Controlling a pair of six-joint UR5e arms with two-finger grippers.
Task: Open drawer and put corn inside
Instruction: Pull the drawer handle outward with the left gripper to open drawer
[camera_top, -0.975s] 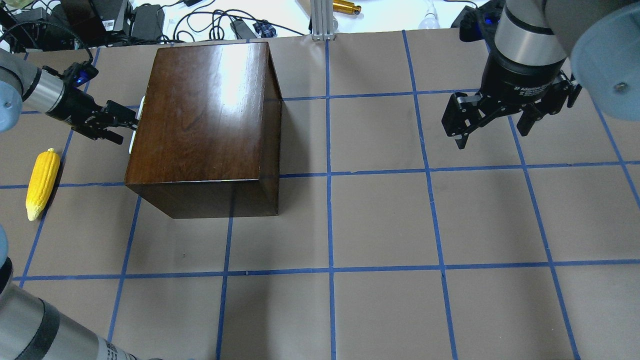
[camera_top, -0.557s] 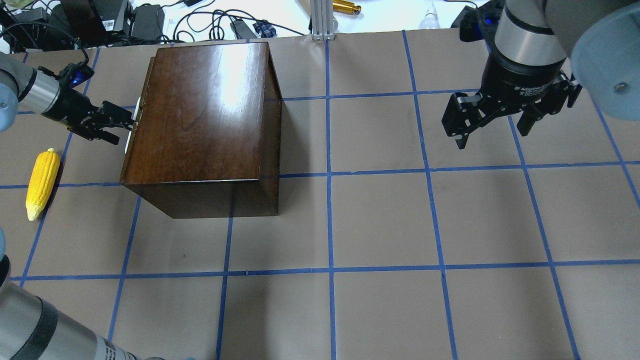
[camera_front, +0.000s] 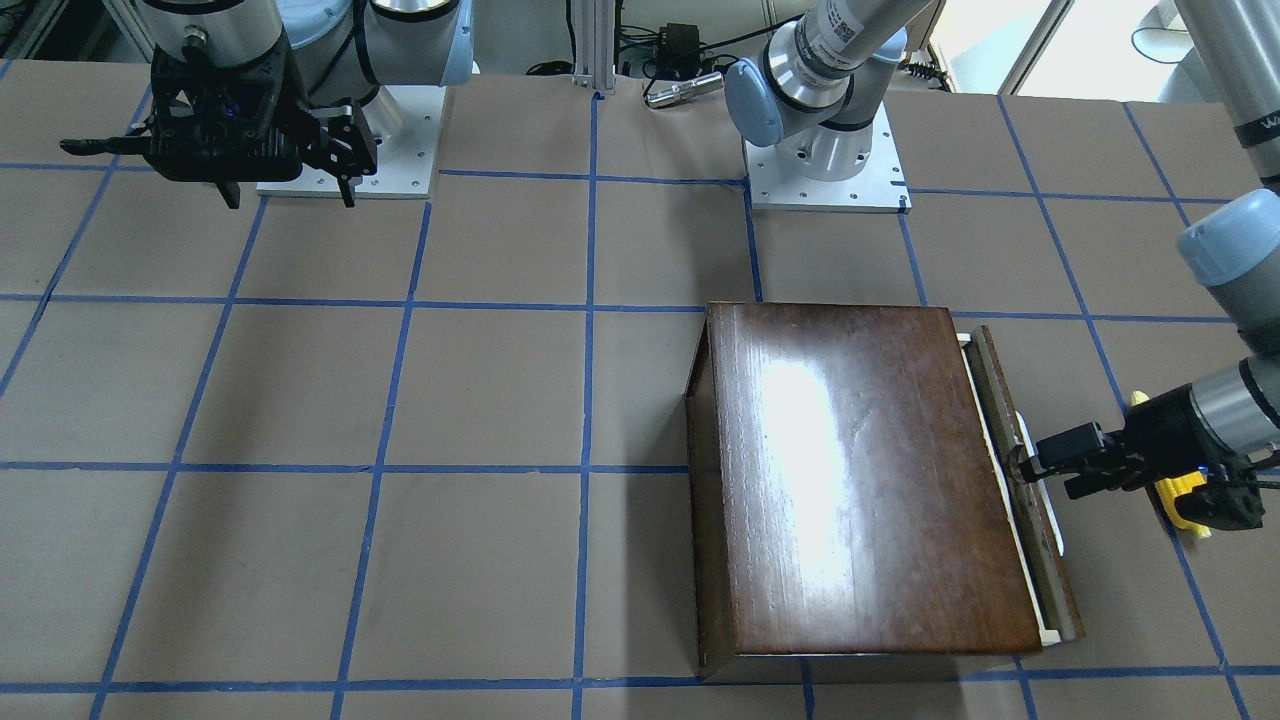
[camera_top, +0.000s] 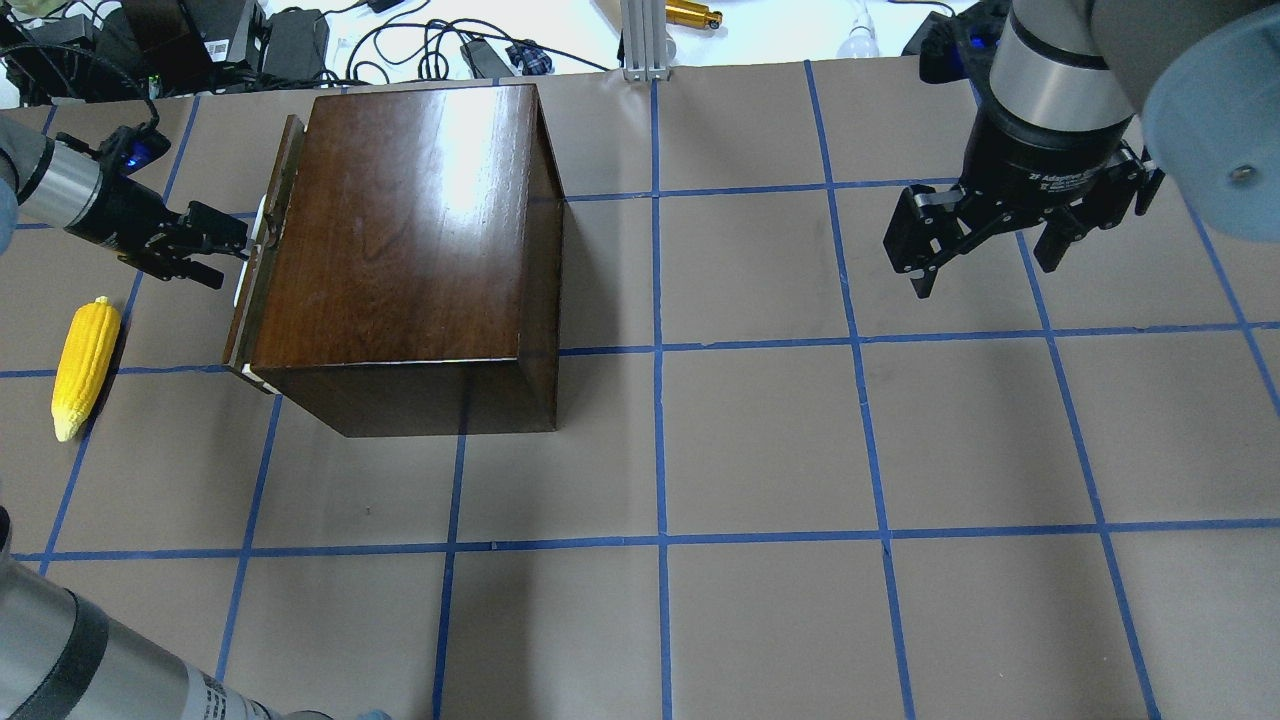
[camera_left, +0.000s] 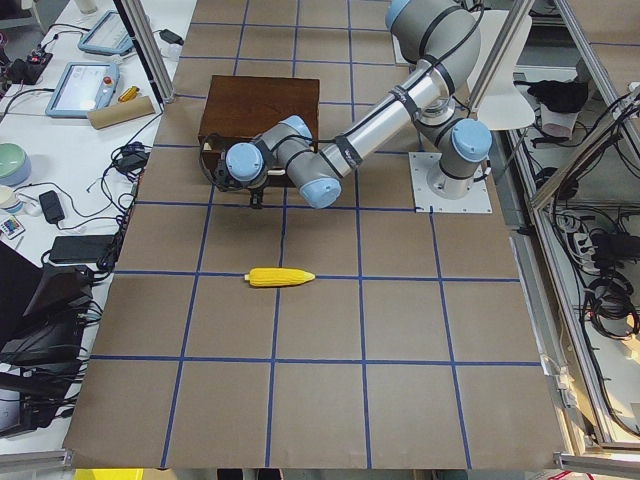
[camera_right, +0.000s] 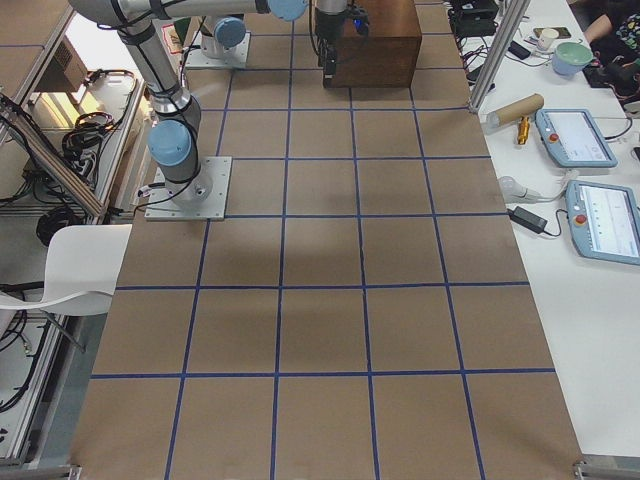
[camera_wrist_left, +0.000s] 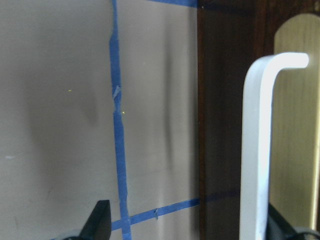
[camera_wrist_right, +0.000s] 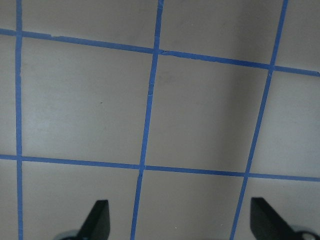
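Note:
The glossy dark-brown box (camera_top: 400, 230) stands at the table's left. Its drawer (camera_top: 262, 270) is pulled out a little on the box's left side; only the dark front panel and a pale sliver show. My left gripper (camera_top: 225, 250) is open at the drawer's white pull (camera_wrist_left: 257, 150), which lies between the fingers, close to one finger (camera_wrist_left: 280, 225). The yellow corn (camera_top: 85, 368) lies on the table left of the box, near the left gripper. In the front-facing view the corn (camera_front: 1185, 500) is partly hidden behind the left gripper (camera_front: 1040, 465). My right gripper (camera_top: 985, 260) hangs open and empty over the far right.
An aluminium post (camera_top: 640, 40), cables and devices lie past the table's far edge. The arm bases (camera_front: 825, 180) stand on the robot's side. Blue tape marks a grid on the brown table (camera_top: 760, 440).
My left gripper has moved left, away from the box, and the drawer front has slid out with it. The corn and the right arm have not moved.

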